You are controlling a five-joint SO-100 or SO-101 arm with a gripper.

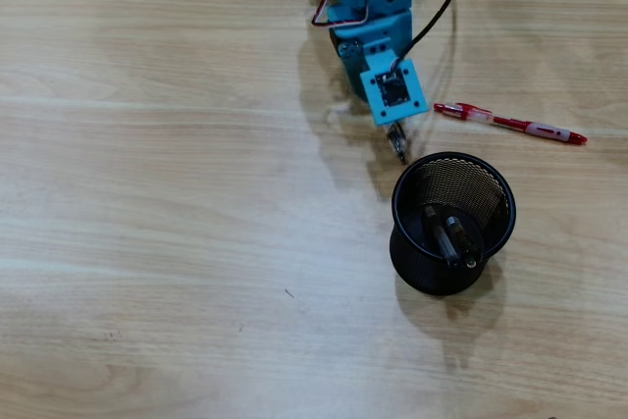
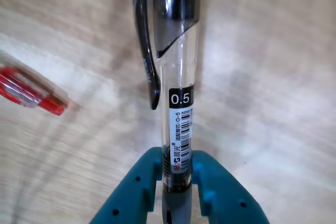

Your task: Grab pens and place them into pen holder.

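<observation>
- Wrist view: gripper (image 2: 178,174) clamped on clear pen (image 2: 177,66), teal jaws pinching the barrel near the grey grip; black clip end points to frame top.
- Overhead view: pen tip (image 1: 397,147) pokes out under the arm at upper centre, just beside the holder (image 1: 491,176) rim.
- Key relation: holder mouth lies lower right of the held pen; pen is held roughly level (judging from the wrist view), so my guess is shift lower right, then release.
- Holder has dark pens (image 1: 451,237) inside.
- Red pen (image 1: 510,125) lies upper right, roughly horizontal, apart from holder.
</observation>
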